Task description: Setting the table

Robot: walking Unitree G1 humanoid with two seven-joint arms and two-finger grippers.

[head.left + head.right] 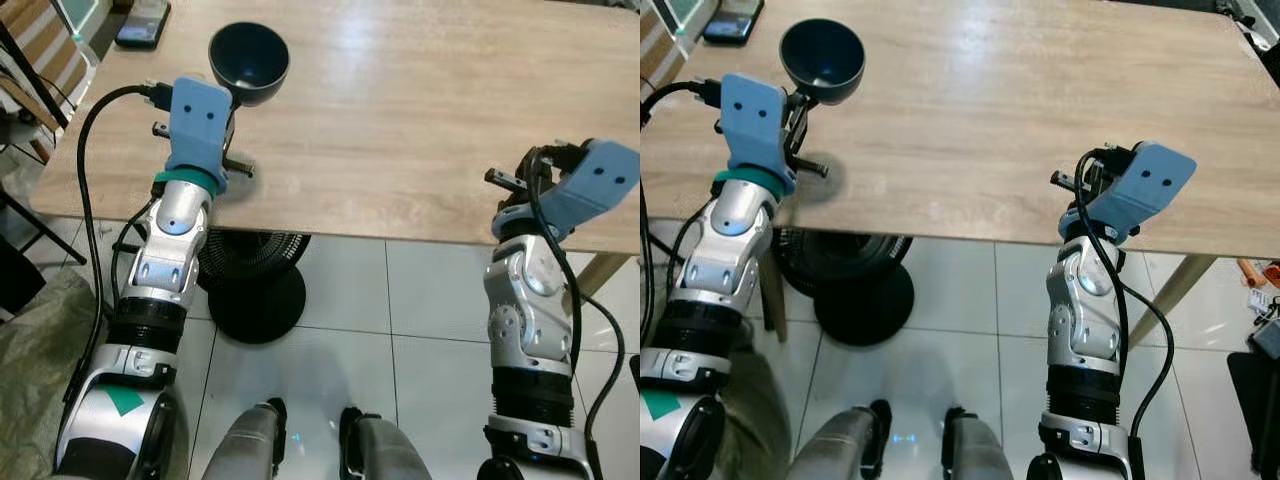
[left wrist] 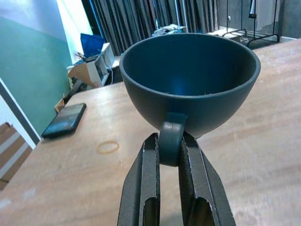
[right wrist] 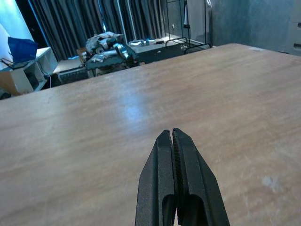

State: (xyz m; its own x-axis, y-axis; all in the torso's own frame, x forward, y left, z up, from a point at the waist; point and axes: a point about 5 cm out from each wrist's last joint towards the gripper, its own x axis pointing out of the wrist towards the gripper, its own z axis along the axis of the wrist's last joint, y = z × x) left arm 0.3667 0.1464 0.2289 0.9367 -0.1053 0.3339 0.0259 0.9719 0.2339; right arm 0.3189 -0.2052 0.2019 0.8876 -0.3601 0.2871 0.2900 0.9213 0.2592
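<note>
A dark blue bowl-shaped cup (image 1: 248, 55) hangs over the left part of the wooden table (image 1: 420, 120), its mouth tipped toward me. My left gripper (image 2: 170, 141) is shut on the cup's small handle (image 2: 170, 136), one black finger on each side. I cannot tell whether the cup (image 2: 190, 80) touches the tabletop. My right gripper (image 3: 172, 134) is shut with nothing in it, just above the bare wood at the table's near right edge. Its blue wrist housing (image 1: 595, 180) does not hide the fingers from the head camera.
A black phone (image 1: 143, 22) lies at the far left of the table, and a thin rubber ring (image 2: 107, 147) lies on the wood between phone and cup. A black floor fan (image 1: 255, 285) stands under the near edge. A chair (image 1: 40, 60) is at the left.
</note>
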